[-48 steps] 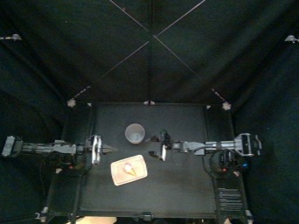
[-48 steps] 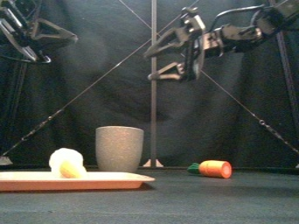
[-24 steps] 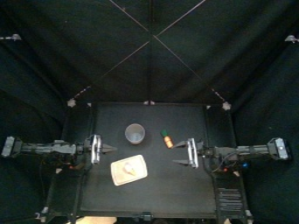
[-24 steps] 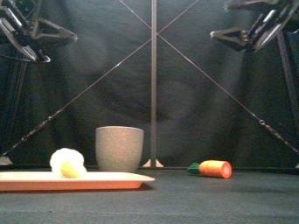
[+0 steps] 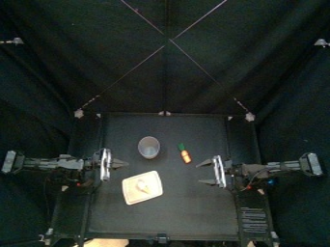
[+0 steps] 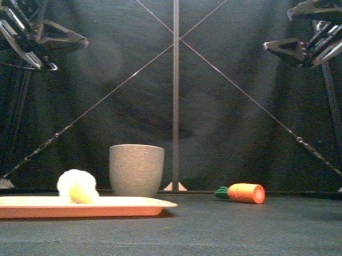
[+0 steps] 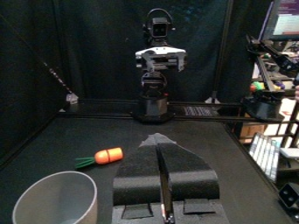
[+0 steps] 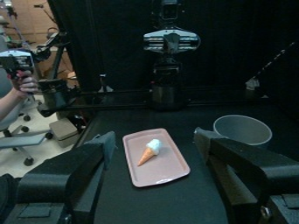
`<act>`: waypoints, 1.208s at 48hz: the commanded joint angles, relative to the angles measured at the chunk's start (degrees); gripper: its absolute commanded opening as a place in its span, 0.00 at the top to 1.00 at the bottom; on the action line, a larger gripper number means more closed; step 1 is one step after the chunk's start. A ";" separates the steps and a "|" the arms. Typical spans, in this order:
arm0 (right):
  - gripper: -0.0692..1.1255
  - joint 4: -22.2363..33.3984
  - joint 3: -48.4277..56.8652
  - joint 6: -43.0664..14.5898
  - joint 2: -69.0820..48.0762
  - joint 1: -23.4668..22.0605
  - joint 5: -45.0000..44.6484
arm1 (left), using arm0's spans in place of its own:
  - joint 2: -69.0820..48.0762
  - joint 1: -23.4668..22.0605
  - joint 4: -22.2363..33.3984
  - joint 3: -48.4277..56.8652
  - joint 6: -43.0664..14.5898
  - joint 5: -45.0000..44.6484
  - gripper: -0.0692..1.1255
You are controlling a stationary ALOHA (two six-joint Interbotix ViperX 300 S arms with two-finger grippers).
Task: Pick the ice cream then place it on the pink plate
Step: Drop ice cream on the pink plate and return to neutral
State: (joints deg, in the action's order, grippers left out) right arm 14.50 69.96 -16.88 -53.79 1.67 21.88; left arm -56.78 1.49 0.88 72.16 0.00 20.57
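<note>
Right arm pulled back toward the right side, right gripper [image 5: 207, 172] up off the table, jaws spread wide, empty. Ice cream [image 8: 149, 149] lies on pink plate [image 8: 160, 174], released. Left gripper [image 7: 160, 140] parked at left, jaws pressed together, holding nothing

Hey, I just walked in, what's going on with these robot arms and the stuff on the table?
The ice cream already lies on the pink tray, left of the table's middle. Neither arm holds anything. The right gripper hangs open and empty, high over the table's right side. The left gripper rests shut at the left. A tall grey cup stands behind the tray and a toy carrot lies off to the right, both untouched.
</note>
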 commanded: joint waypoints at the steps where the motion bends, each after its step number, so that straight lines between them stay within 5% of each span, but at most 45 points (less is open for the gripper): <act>1: 0.06 0.35 -0.44 -0.26 -0.53 0.18 0.44 | -0.26 0.00 0.09 -0.88 0.00 0.88 0.95; 58: 0.06 0.18 2.37 -0.44 -5.45 0.44 0.53 | -0.44 0.09 0.09 -0.70 0.09 0.88 0.95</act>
State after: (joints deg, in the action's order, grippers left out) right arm 14.85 72.77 -17.23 -59.68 1.93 21.97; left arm -57.39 1.49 0.88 72.16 0.09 20.83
